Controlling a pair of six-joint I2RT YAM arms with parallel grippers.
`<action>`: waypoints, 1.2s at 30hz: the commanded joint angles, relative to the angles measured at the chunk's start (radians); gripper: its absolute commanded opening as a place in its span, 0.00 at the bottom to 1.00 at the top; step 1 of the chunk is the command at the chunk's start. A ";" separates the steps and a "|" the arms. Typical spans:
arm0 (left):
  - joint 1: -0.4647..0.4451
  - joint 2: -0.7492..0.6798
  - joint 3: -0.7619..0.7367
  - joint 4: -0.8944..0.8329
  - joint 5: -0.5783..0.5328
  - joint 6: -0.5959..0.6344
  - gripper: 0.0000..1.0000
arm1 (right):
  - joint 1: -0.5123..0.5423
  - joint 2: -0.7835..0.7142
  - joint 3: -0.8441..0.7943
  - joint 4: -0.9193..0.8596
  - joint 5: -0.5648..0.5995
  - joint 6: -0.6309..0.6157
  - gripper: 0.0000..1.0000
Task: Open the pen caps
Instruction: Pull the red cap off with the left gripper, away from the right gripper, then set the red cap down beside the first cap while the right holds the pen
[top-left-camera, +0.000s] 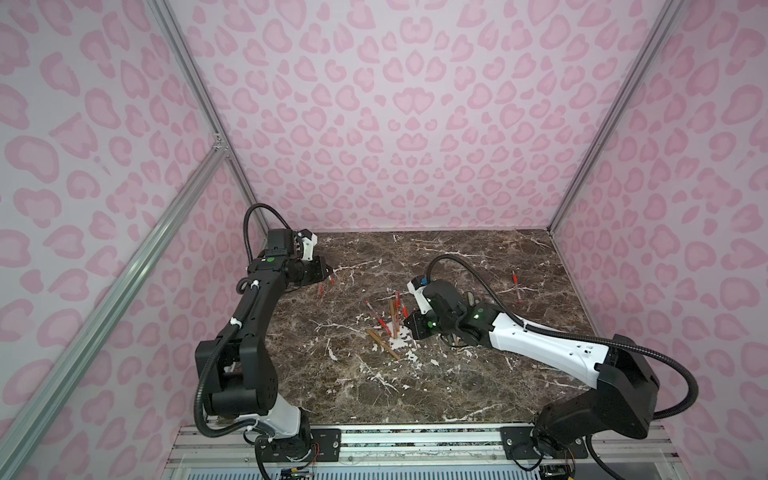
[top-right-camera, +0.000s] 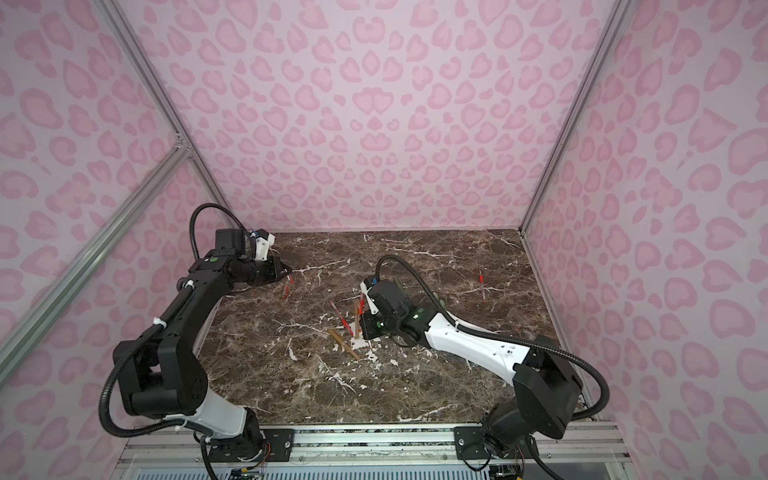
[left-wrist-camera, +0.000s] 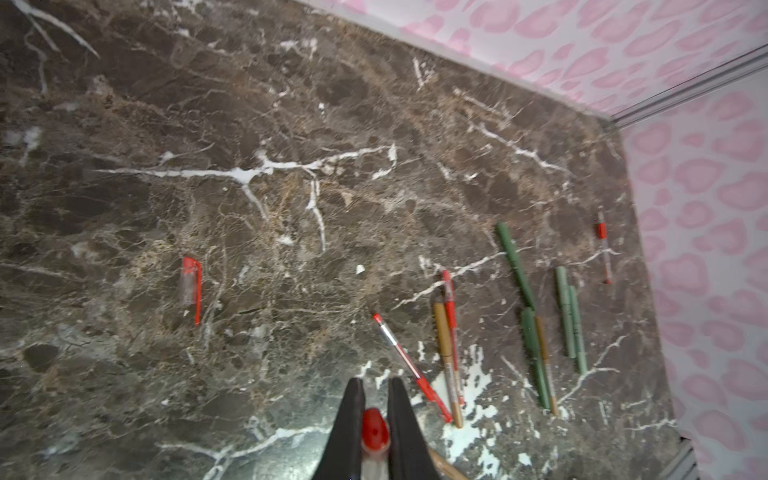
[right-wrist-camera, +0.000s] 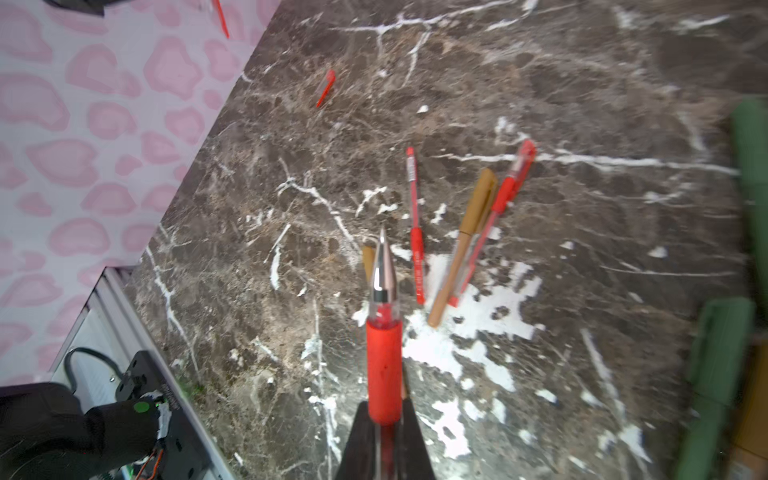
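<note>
Pen cap (left-wrist-camera: 375, 432) pinched in left claw (left-wrist-camera: 376, 386), bare pen (right-wrist-camera: 384, 357) in right claw (right-wrist-camera: 385, 409).
Set both down low, gently.

No text can be read; marks on the lying red pen (right-wrist-camera: 417, 257) are blurred.

The right arm (top-left-camera: 540, 345) is lying just beside the pen pile (top-left-camera: 386, 328), blocking that side. In front of the pile and behind it, bare table (top-left-camera: 415, 399) is leaving room to pass. A loose red cap (left-wrist-camera: 192, 286) is lying left of the pile. One red pen (top-left-camera: 517, 286) is lying well beyond the arm.
</note>
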 joint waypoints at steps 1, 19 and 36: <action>-0.004 0.077 0.049 -0.060 -0.108 0.058 0.03 | -0.024 -0.057 -0.039 -0.051 0.041 -0.013 0.00; -0.084 0.539 0.389 -0.266 -0.362 0.124 0.04 | -0.140 -0.310 -0.201 -0.124 0.095 -0.004 0.00; -0.086 0.667 0.507 -0.319 -0.414 0.130 0.18 | -0.184 -0.359 -0.228 -0.139 0.080 0.000 0.00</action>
